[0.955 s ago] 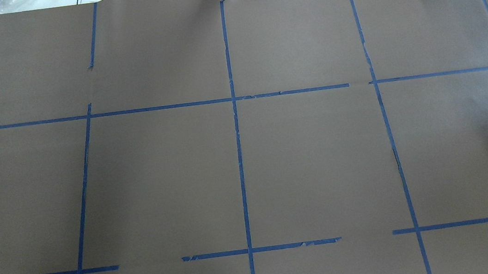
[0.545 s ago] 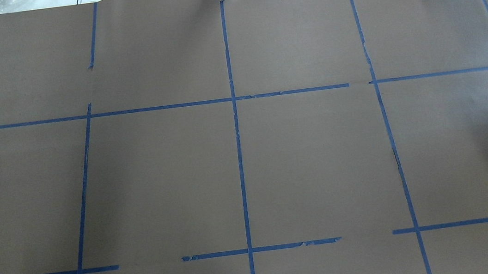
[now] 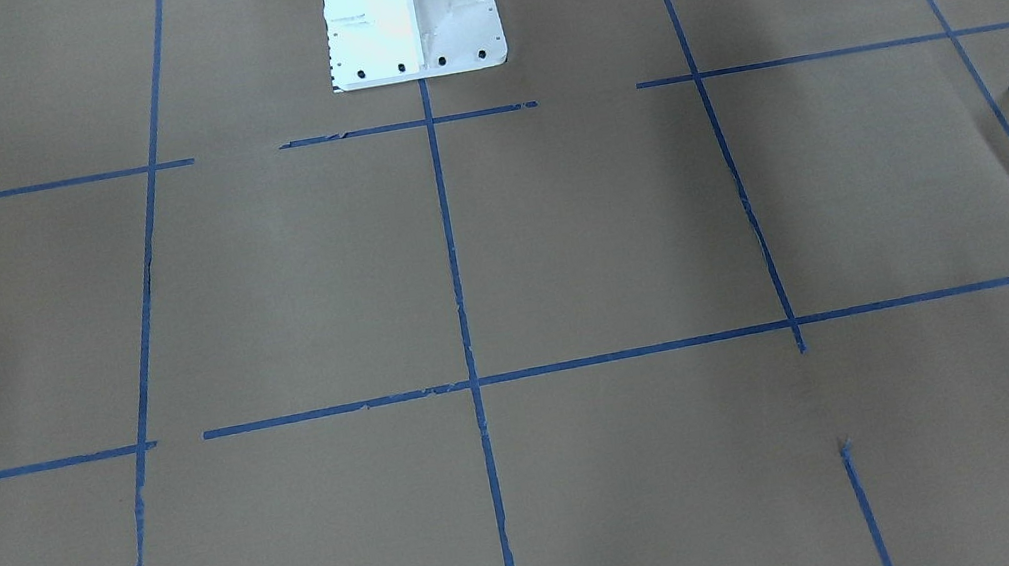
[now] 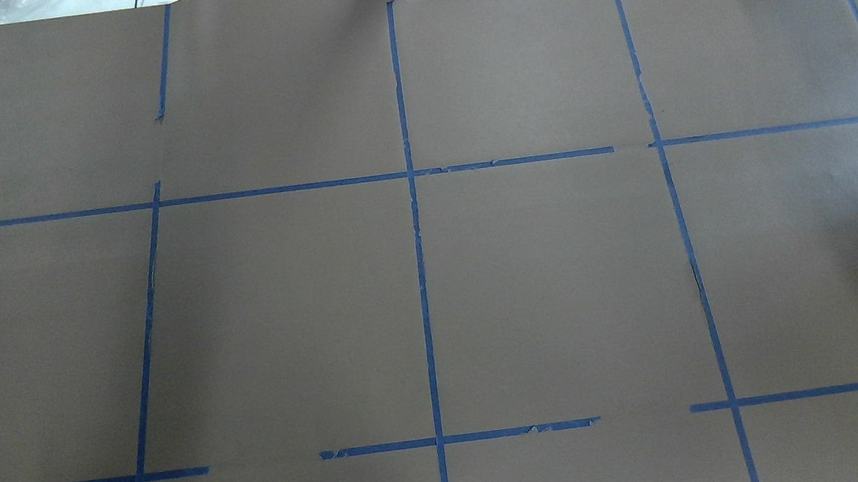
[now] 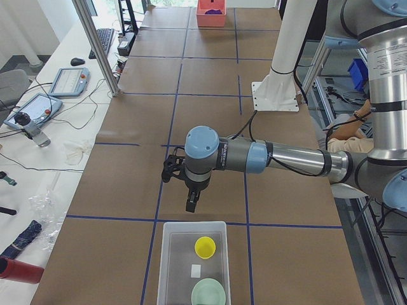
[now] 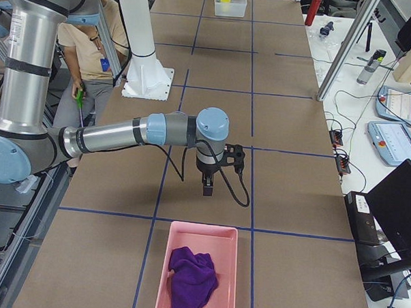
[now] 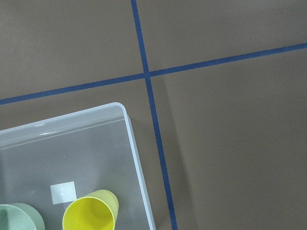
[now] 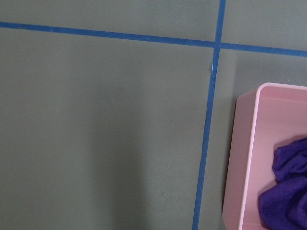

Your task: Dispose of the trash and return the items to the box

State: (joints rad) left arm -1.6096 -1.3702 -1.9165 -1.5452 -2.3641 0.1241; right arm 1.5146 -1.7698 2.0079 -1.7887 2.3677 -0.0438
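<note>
1. I cannot tell whether the left end effector (image 5: pixel 191 204) or the right end effector (image 6: pixel 207 188) is clenched; both hover above the worktop (image 5: pixel 121 171).
2. The yellow cup (image 5: pixel 205 246) and green bowl (image 5: pixel 208 293) sit in the box (image 5: pixel 181 251), near the left end effector.
3. A pink bin (image 6: pixel 202 239) holding a purple cloth (image 6: pixel 192 279) lies near the right end effector.

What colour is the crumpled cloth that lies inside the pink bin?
Purple. The cloth shows best in the exterior right view, lying inside the pink bin.

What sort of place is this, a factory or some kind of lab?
Most likely a robotics research lab: robot arms reach over a table gridded with blue tape, and control tablets lie on a side bench.
</note>
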